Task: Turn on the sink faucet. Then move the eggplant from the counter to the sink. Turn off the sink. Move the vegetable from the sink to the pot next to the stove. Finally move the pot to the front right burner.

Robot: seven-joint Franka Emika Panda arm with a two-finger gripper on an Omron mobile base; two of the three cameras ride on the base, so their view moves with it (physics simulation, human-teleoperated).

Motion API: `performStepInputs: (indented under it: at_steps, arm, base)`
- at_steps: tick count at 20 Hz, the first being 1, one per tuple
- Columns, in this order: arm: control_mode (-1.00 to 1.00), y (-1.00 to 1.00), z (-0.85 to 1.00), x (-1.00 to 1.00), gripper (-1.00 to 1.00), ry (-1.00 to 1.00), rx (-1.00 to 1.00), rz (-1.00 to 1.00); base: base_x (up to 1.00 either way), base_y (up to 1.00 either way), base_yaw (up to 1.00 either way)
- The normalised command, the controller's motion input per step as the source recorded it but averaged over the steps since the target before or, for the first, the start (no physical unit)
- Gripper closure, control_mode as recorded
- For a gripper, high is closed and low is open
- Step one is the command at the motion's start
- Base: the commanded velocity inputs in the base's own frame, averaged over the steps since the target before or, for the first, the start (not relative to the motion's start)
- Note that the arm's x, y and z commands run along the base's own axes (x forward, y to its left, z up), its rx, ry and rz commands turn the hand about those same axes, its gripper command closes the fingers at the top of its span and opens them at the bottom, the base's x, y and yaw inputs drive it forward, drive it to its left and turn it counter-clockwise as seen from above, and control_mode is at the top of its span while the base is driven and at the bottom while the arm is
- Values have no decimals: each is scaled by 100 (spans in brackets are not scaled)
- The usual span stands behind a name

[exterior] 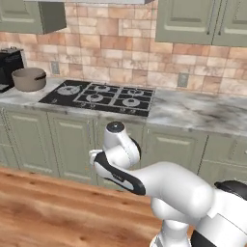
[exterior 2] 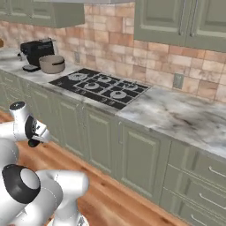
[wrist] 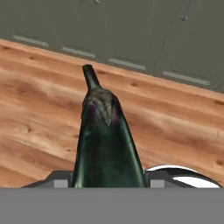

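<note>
The light grey-beige marble-look counter (exterior: 202, 113) with dark veins runs over pale green cabinets (exterior: 72, 140) and above a warm brown wooden plank floor (exterior: 53, 207), and serves as the landmark here. Set into that counter is the flat black cooktop stove (exterior: 103, 98) with round grey burners under black grates. On the counter just left of the stove stands the squat round tan-beige pot (exterior: 29, 78) with a greyish rim, upright, and a black coffee machine (exterior: 9, 65) stands just beyond it at the wall. Well below the counter's edge, in front of the cabinet doors, the two-finger gripper (wrist: 108, 177) is clamped on the dark purple-black oval eggplant (wrist: 107, 144), its fingers pressing either side of the thick end. In the hand view the eggplant's long axis runs straight out from the gripper, stubby stem (wrist: 90, 76) foremost, pointing over the floor toward the cabinet bases.
</note>
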Motion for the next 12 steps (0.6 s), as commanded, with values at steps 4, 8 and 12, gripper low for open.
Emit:
performStepInputs:
  at_steps: [4, 8, 12]
  arm:
    - [100, 0, 0, 0, 100, 0, 0, 0]
    - [100, 0, 0, 0, 100, 0, 0, 0]
    - [100, 0, 0, 0, 100, 0, 0, 0]
  base:
    - [31, 92, -41]
    - [31, 96, -40]
    - [33, 98, -39]
